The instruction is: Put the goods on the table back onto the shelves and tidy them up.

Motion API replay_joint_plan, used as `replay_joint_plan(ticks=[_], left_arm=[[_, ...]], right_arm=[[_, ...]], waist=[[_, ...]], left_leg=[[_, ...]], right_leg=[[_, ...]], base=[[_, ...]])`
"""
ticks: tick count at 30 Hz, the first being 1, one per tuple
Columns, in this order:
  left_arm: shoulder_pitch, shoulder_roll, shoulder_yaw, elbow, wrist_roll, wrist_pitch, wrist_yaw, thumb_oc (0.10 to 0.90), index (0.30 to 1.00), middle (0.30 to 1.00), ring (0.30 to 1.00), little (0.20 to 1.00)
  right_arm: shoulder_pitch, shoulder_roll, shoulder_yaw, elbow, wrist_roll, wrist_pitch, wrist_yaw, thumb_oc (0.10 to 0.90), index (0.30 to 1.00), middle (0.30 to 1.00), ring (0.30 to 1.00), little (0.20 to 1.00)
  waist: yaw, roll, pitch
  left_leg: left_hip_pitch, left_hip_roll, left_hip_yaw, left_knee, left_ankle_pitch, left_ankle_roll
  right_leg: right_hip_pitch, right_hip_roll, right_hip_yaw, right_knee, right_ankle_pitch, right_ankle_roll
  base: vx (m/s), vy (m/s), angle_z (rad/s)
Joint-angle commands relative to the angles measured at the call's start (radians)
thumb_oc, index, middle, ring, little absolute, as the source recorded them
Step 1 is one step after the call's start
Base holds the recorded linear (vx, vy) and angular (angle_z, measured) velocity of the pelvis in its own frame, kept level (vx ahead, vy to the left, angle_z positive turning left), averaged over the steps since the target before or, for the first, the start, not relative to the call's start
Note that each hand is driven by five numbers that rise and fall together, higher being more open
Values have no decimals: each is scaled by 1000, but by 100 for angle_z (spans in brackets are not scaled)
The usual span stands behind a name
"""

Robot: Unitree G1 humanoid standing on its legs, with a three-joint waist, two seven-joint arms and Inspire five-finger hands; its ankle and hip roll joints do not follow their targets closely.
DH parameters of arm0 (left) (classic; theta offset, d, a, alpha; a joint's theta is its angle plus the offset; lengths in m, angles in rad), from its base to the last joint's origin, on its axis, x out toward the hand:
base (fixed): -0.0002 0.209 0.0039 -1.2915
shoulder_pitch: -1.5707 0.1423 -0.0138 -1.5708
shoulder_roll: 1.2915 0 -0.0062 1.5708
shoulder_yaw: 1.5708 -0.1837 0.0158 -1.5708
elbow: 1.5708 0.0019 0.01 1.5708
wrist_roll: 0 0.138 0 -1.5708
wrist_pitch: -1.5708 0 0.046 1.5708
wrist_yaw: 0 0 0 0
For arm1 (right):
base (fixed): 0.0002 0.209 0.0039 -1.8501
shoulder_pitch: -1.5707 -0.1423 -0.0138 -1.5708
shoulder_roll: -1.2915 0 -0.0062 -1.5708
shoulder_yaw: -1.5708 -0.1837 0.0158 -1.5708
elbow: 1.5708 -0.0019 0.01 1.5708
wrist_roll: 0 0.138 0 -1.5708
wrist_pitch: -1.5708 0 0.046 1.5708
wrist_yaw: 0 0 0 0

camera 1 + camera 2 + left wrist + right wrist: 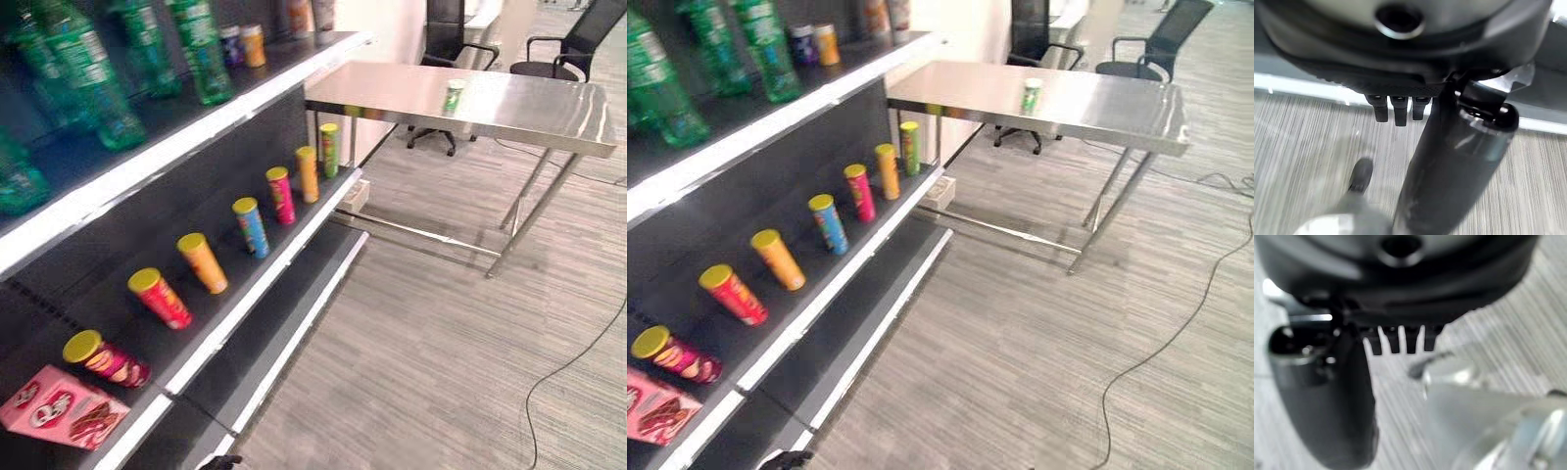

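A single green-and-white can [454, 95] stands upright on the steel table [549, 122], near its front edge and well apart from the shelving. The table's near left corner sits just beside the end of the shelf unit [245, 117].

On the middle shelf [257, 284] a row of tall crisp tubes with yellow lids runs toward the table: a dark pink tube [106, 358] nearest the camera, then a red tube [160, 297], an orange tube [203, 261], a blue tube [252, 226], a pink tube [280, 194], a second orange tube [308, 173] and a green tube [329, 149] at the far end. All appear upright and spaced apart from one another. A pink snack box [61, 406] lies at the near end, just beside the dark pink tube.

On the top shelf stand green plastic bottles [201, 49], and further along two small cans [245, 45] close together.

Beyond the table are two black office chairs [568, 49] on the grey striped floor [421, 343].

The left hand [1400, 105] hangs over the floor with its fingers [1400, 110] straight and held side by side, the thumb [1459, 166] standing out beside them, holding nothing. The right hand [1400, 340] hangs over the floor in the same way, fingers [1395, 343] straight and slightly spread, thumb [1332, 401] out to the side, nothing in its grasp.
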Motion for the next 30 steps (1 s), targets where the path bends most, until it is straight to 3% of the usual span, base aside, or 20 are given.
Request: replay_joint_plan(ticks=[1, 2, 4, 6, 7, 8, 9, 10, 11, 14, 15, 17, 18, 22, 23, 25, 26, 27, 29, 30], left_arm=[[-36, 59, 64, -11, -11, -38, 25, 800, 900, 900, 900, 900], [-32, 63, 76, -5, -16, -38, 34, 800, 900, 900, 900, 900], [-16, 84, 117, -11, -51, -42, 49, 800, 900, 900, 900, 900], [-9, 79, 118, -14, -57, -44, 53, 800, 900, 900, 900, 900], [-9, 72, 119, -14, -64, -46, 59, 800, 900, 900, 900, 900], [-10, 66, 124, -11, -80, -48, 63, 800, 900, 900, 900, 900], [-8, 62, 140, -9, -116, -51, 70, 800, 900, 900, 900, 900], [-14, 57, 144, -18, -132, -57, 75, 800, 900, 900, 900, 900], [-15, 60, 144, -37, -147, -66, 78, 800, 900, 900, 900, 900], [-25, 73, 166, -48, -187, -62, 74, 800, 900, 900, 900, 900], [-34, 82, 179, -55, -211, -55, 63, 800, 900, 900, 900, 900], [-35, 82, 174, -53, -207, -60, 66, 800, 900, 900, 900, 900], [-16, 67, 149, -63, -183, -69, 65, 800, 900, 900, 900, 900], [11, 55, 134, -72, -167, -76, 66, 800, 900, 900, 900, 900], [36, 63, 184, -31, -160, -64, 65, 800, 900, 900, 900, 900], [23, 68, 192, 16, -139, -55, 77, 800, 900, 900, 900, 900], [16, 71, 181, 25, -114, -54, 75, 800, 900, 900, 900, 900], [4, 82, 158, 20, -78, -54, 73, 800, 900, 900, 900, 900], [-9, 86, 144, 19, -67, -53, 72, 800, 900, 900, 900, 900], [-22, 92, 143, 19, -73, -47, 76, 800, 900, 900, 900, 900]], right_arm=[[-37, 34, 35, 16, 30, -34, 0, 800, 900, 900, 900, 900], [-40, 38, 52, 4, 35, -39, 4, 800, 900, 900, 900, 900], [-37, 19, 95, -33, 49, -61, 14, 800, 900, 900, 900, 900], [-45, 7, 112, -35, 25, -63, 10, 800, 900, 900, 900, 900], [-58, -9, 119, -32, 11, -67, 6, 800, 900, 900, 900, 900], [-68, -25, 123, -25, 0, -72, 2, 800, 900, 900, 900, 900], [-85, -33, 157, -33, -28, -79, 0, 800, 900, 900, 900, 900], [-100, -33, 180, -37, -51, -80, 1, 800, 900, 900, 900, 900], [-115, -36, 202, -40, -73, -83, -1, 800, 900, 900, 900, 900], [-125, -36, 223, -52, -90, -83, -4, 800, 900, 900, 900, 900], [-148, -47, 249, -64, -113, -82, -11, 800, 900, 900, 900, 900], [-171, -49, 262, -62, -130, -82, -21, 800, 900, 900, 900, 900], [-197, -41, 271, -68, -137, -88, -31, 800, 900, 900, 900, 900], [-193, -8, 290, -115, -129, -101, -30, 800, 900, 900, 900, 900], [-180, 11, 309, -128, -146, -94, -19, 800, 900, 900, 900, 900], [-160, 29, 295, -105, -162, -87, -24, 800, 900, 900, 900, 900], [-151, 35, 282, -90, -164, -87, -25, 800, 900, 900, 900, 900], [-132, 40, 270, -97, -174, -82, -23, 800, 900, 900, 900, 900], [-129, 42, 266, -96, -176, -79, -24, 800, 900, 900, 900, 900], [-133, 47, 263, -105, -176, -77, -26, 800, 900, 900, 900, 900]], waist=[[13, -71, -23], [14, -69, -19], [2, -54, -19], [6, -47, -16], [18, -44, -9], [37, -49, 1], [75, -80, 22], [101, -106, 36], [126, -121, 48], [145, -121, 53], [164, -107, 50], [185, -98, 56], [221, -79, 73], [245, -69, 89], [259, -73, 58], [253, -103, 21], [247, -118, 1], [222, -141, -37], [215, -141, -44], [192, -129, -37]], left_leg=[[-48, 40, -103, -43, -16, -67], [-44, 77, -103, -42, 13, -83], [-30, 206, -91, -44, 100, -114], [-23, 220, -102, -41, 114, -110], [-32, 217, -155, -35, 134, -101], [-67, 199, -248, 6, 135, -84], [-136, 92, -449, 93, 27, -25], [-204, -13, -547, 155, -50, 19], [-254, -92, -603, 186, -104, 32], [-297, -143, -594, 174, -92, 36], [-364, -181, -589, 135, -37, 35], [-398, -211, -623, 102, -4, 33], [-448, -254, -701, 26, 27, 17], [-489, -267, -674, -41, 44, 10], [-468, -248, -609, -56, 48, 39], [-436, -249, -594, -30, 79, 64], [-416, -255, -582, -29, 82, 69], [-345, -284, -526, -39, 37, 95], [-321, -290, -506, -44, 18, 107], [-260, -302, -491, -47, -27, 130]], right_leg=[[8, 32, 72, -107, 12, 12], [-1, 62, 88, -97, -21, -4], [-10, 194, 113, -95, -113, -61], [-4, 227, 124, -102, -135, -80], [2, 251, 146, -108, -158, -90], [13, 271, 170, -121, -169, -101], [17, 302, 233, -142, -181, -122], [13, 301, 265, -156, -161, -128], [21, 303, 289, -163, -161, -124], [38, 318, 304, -172, -168, -123], [55, 342, 329, -188, -175, -131], [62, 361, 347, -190, -178, -136], [91, 389, 385, -189, -190, -143], [143, 415, 422, -173, -237, -152], [186, 440, 462, -150, -287, -155], [228, 423, 481, -114, -312, -146], [231, 408, 478, -94, -300, -129], [215, 356, 465, 24, -218, -66], [182, 337, 458, 112, -160, -38], [111, 281, 417, 299, -49, 4]], base=[[53, -369, -90], [58, -584, -90], [139, -826, -38], [113, -332, -28], [90, -210, -39], [140, -449, -53], [80, -468, -78], [73, -416, -98], [24, -163, -111], [156, -121, -90], [218, -73, -39], [232, -66, -27], [265, -45, -69], [353, 24, -70], [552, 138, -53], [710, 242, -40], [824, 420, -48], [546, 310, -58], [413, 305, -67], [446, 382, -61]])
